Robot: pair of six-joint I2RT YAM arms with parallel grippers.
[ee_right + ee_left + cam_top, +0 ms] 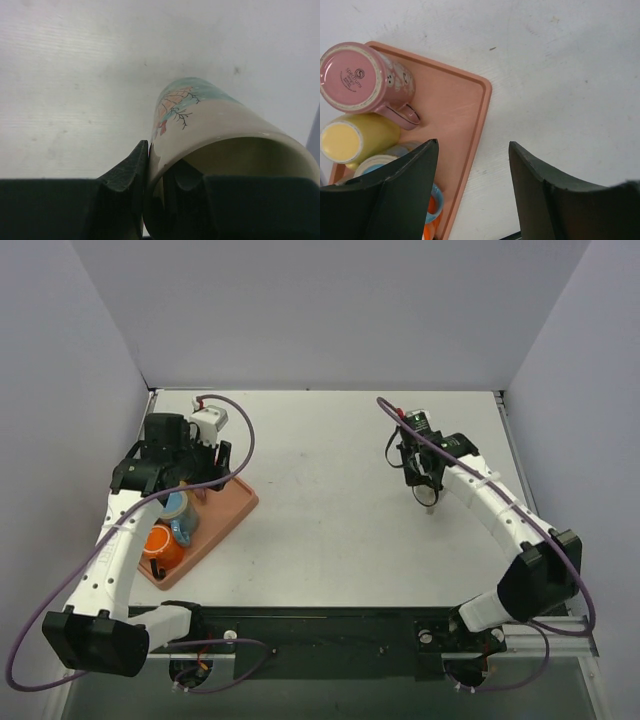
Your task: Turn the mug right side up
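Observation:
A cream mug [210, 120] painted with a teal and orange branch design fills the right wrist view, its open mouth toward the camera and its base toward the white table. My right gripper [161, 155] is shut on its rim wall, one finger outside and one inside. In the top view the right gripper [428, 495] points down at mid right, and only a sliver of the mug [430, 506] shows below it. Whether the mug touches the table I cannot tell. My left gripper [473, 145] is open and empty over the tray's right edge.
A salmon tray [455, 105] at the left of the table [330, 500] holds an upside-down pink mug [360, 77], a yellow mug [355, 137], and blue and orange mugs [162, 543]. The left arm hangs over the tray [225, 515]. Grey walls enclose the table.

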